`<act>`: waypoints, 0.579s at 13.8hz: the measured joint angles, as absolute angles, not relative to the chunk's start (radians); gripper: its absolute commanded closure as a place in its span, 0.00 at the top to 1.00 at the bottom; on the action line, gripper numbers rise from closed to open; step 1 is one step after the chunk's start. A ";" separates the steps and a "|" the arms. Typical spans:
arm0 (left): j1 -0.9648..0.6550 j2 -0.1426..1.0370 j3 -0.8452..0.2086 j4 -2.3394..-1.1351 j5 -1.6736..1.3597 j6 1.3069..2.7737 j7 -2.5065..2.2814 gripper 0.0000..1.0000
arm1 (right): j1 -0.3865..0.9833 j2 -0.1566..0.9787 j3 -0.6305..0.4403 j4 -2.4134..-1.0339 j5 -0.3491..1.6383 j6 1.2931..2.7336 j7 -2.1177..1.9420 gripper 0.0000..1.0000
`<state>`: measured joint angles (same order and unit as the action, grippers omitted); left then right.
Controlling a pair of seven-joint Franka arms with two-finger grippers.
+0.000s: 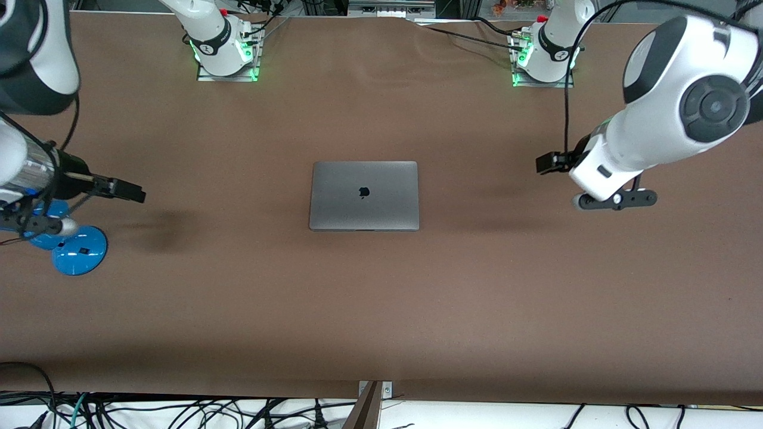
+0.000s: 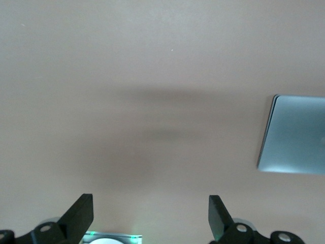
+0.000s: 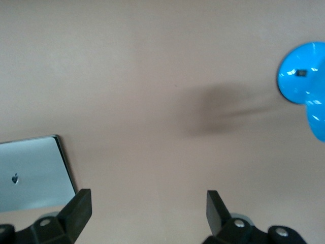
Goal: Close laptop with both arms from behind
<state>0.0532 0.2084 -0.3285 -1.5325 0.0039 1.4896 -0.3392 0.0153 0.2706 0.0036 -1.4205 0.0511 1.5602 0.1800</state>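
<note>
The space-grey laptop (image 1: pixel 363 195) lies closed and flat at the middle of the table, its lid up with the dark apple logo showing. It also shows in the left wrist view (image 2: pixel 297 134) and in the right wrist view (image 3: pixel 30 173). My left gripper (image 1: pixel 617 199) hangs over bare table toward the left arm's end, well apart from the laptop; in its wrist view it (image 2: pixel 151 213) is open and empty. My right gripper (image 1: pixel 36 225) hangs over the table toward the right arm's end, next to the blue lamp; in its wrist view it (image 3: pixel 149 211) is open and empty.
A blue lamp with a round base (image 1: pixel 79 250) stands at the right arm's end of the table and shows in the right wrist view (image 3: pixel 299 81). The arm bases (image 1: pixel 220 42) (image 1: pixel 545 50) stand along the table's edge farthest from the front camera. Brown tabletop (image 1: pixel 381 310) surrounds the laptop.
</note>
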 measured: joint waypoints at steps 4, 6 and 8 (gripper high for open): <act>-0.002 0.068 -0.164 -1.645 0.004 1.502 -0.153 1.00 | 0.004 0.194 0.004 -1.460 0.051 1.494 0.180 1.00; -0.039 0.024 -0.065 -1.671 0.004 1.509 -0.068 1.00 | 0.004 0.160 0.006 -1.498 0.051 1.487 0.180 1.00; -0.045 0.002 -0.035 -1.677 0.004 1.510 -0.032 1.00 | 0.004 0.130 0.011 -1.523 0.051 1.489 0.181 1.00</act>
